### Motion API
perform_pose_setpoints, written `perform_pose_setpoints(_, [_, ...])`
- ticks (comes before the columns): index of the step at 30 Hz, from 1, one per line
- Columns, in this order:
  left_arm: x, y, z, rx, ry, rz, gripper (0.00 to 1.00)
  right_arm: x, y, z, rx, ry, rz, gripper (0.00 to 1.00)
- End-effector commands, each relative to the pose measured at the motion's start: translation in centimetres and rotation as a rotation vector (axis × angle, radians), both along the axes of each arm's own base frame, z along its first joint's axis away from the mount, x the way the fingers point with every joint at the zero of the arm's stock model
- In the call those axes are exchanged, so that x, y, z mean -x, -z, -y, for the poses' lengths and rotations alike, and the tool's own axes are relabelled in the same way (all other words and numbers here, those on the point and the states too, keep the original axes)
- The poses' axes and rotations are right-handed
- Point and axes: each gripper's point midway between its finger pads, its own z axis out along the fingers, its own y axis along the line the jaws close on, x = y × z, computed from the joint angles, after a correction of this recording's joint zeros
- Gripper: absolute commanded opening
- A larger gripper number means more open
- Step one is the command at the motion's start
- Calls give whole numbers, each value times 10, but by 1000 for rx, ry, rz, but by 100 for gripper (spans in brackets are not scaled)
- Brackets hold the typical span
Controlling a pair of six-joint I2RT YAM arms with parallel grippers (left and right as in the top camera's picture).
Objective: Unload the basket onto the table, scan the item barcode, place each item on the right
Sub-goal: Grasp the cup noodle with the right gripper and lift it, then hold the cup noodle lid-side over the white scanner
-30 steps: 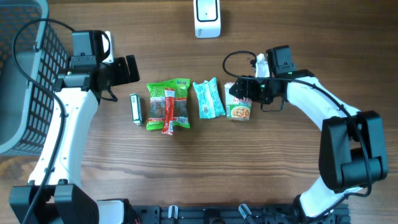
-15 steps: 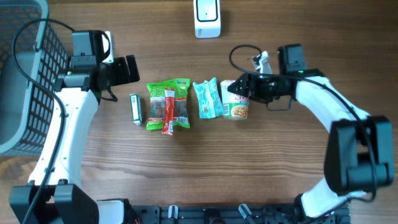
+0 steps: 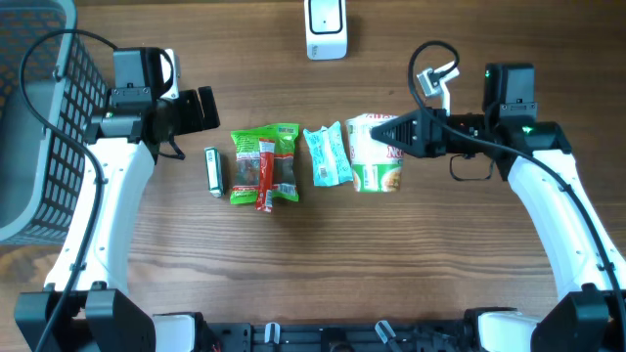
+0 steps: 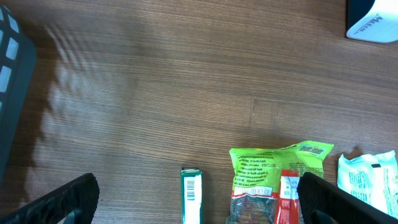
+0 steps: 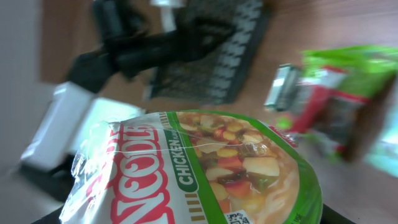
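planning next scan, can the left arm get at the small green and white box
Probably yes: the open, empty left tool is close to the small green and white box, which lies uncovered, apart from the green snack bag.

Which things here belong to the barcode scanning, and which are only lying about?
For the job: noodle cup, held in the right pincer; white device, probably the scanner.
Lying about: green snack bag, pale blue packet, small green box, basket.
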Motion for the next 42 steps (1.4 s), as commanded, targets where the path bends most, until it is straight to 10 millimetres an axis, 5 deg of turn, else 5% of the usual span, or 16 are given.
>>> perform_pose_setpoints(1, [-1,-1,-2,-9,-5,3,100,27,-33,-2,-184,-132,-44,65])
perform_pose_setpoints(13, [-1,-1,-2,-9,-5,3,100,53,-59,-1,-116,-81,-10,66])
perform_pose_setpoints(24, [-1,-1,-2,-9,-5,3,100,55,-79,0,-66,-11,65,69])
perform_pose_setpoints(35, [-1,-1,-2,-9,-5,3,100,10,-47,0,193,231,197,55])
perform_pose_setpoints(42, [-1,-1,-2,-9,-5,3,100,-31,-81,11,387,326,273,54])
